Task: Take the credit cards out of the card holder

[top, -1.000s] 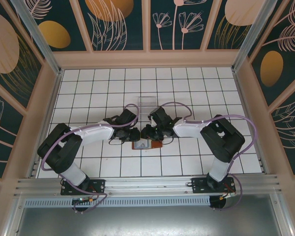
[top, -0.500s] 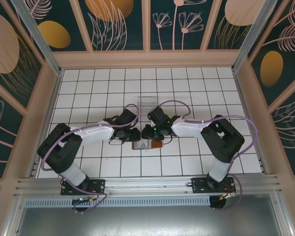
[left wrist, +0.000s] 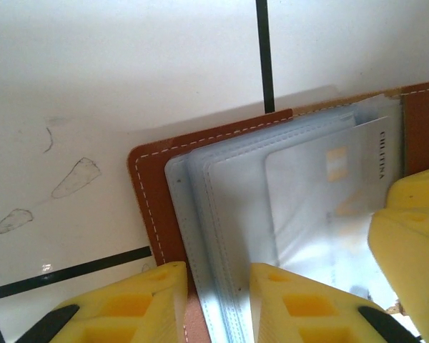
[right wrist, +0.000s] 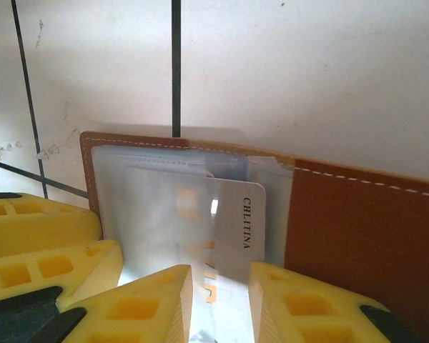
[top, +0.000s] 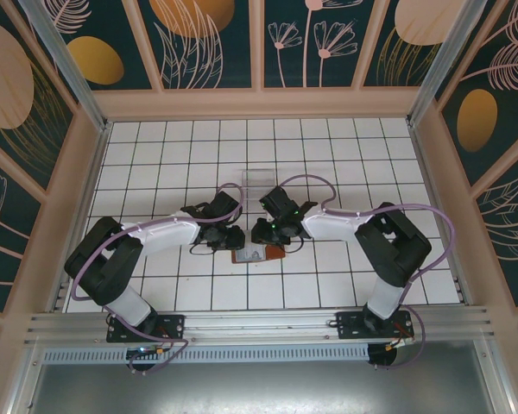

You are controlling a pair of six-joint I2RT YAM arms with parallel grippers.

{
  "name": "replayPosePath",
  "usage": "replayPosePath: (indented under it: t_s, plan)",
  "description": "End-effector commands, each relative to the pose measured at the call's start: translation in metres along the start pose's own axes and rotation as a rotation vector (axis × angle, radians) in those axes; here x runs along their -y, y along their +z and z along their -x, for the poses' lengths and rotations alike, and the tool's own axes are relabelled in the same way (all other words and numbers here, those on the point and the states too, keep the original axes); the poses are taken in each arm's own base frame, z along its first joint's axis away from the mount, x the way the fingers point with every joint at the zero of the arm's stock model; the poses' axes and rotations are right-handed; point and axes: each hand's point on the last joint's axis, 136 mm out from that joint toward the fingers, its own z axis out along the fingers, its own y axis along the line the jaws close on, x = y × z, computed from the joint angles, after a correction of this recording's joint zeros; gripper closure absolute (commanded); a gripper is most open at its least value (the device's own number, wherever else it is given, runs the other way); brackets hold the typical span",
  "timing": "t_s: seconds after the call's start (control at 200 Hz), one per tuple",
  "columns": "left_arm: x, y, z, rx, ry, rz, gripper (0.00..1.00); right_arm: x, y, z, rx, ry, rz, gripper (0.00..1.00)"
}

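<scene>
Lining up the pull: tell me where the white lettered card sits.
In the right wrist view, the white card lies partly tucked in the open card holder, left of its brown flap, its near end between the fingers of the right gripper.

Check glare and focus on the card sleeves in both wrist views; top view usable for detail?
Left wrist: glare washes out the clear sleeves near the bottom; card holder stitching sharp. Right wrist: similar washout low on the sleeves, print on the card crisp. Top external: even light, holder too small for detail.
</scene>
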Motion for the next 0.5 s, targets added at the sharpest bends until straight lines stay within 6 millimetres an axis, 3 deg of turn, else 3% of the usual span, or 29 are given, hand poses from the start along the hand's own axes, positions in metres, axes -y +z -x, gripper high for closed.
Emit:
replayPosePath:
  t_s: [0.0,0.225,0.49]
  plan:
    - [-0.016,0.002,-0.011,-0.043,0.002,0.079,0.7,0.002,-0.012,0.003,0.024,-0.018,-0.038,0.72]
    - [-0.02,0.005,-0.012,-0.047,0.006,0.098,0.7,-0.003,-0.021,0.009,0.049,-0.019,-0.019,0.72]
    - [-0.022,0.008,-0.013,-0.054,0.003,0.106,0.71,0.005,-0.019,0.007,0.035,0.017,0.052,0.73]
